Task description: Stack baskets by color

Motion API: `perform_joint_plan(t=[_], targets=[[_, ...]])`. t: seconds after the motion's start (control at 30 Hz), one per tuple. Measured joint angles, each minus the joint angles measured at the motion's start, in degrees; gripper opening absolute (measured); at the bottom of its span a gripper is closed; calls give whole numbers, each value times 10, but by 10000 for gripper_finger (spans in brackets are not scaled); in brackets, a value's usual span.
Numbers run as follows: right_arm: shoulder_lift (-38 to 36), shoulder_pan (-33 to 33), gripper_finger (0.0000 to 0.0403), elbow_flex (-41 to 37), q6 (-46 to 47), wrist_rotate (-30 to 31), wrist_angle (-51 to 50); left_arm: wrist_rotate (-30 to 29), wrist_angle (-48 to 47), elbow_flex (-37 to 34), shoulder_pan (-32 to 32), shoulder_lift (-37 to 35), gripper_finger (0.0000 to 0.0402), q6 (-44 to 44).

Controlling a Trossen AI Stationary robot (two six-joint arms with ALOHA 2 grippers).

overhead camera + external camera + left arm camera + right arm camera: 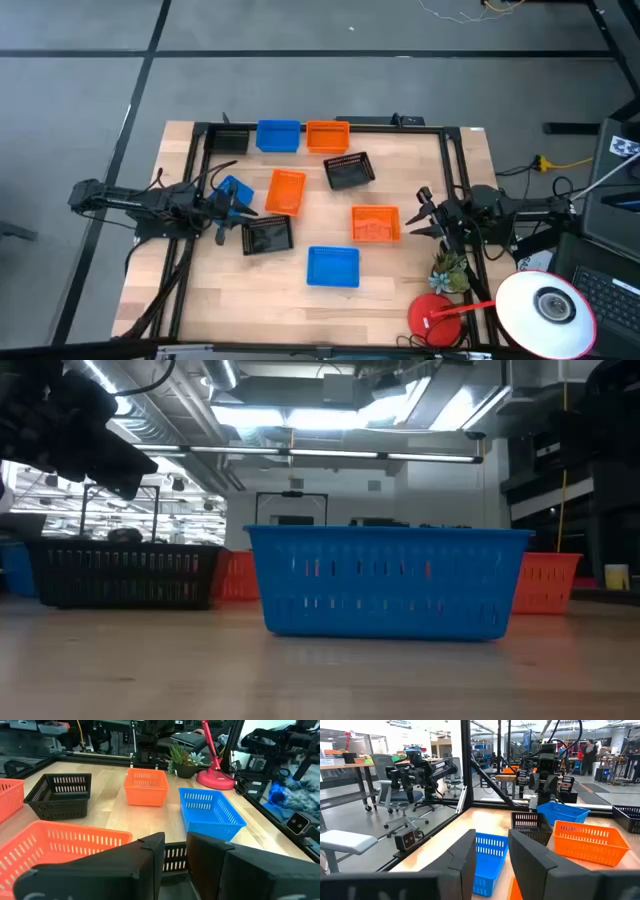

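Several baskets lie scattered on the wooden table. Along the far edge are a black basket (226, 140), a blue one (278, 135) and an orange one (328, 135). Mid-table are a black basket (350, 171) and two orange ones (286, 190) (376, 223). A blue basket (333, 267) sits near the front. My left gripper (228, 212) hovers open at the left end of another black basket (267, 235), whose slotted wall (175, 857) shows between the fingers. A small blue basket (235, 190) lies tilted just beyond it. My right gripper (418, 212) is open, right of the orange basket.
A red lamp base (432, 315) with a white lamp head (545, 305) and a small potted plant (450, 270) stand at the near right corner. A black frame rail (320, 125) runs round the table. Bare wood shows at the near left (230, 300).
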Motion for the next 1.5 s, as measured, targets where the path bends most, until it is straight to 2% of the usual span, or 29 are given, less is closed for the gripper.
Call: perform_joint_plan(t=[1.2,1.3,1.4,1.5], targets=[[0,0,116,0,0,0,0,-1,0,0,0,0,73,1],[0,0,116,0,0,0,0,-15,3,0,0,0,73,10],[0,0,116,0,0,0,0,-40,24,0,0,0,73,56],[0,0,116,0,0,0,0,-41,53,0,0,0,73,46]])
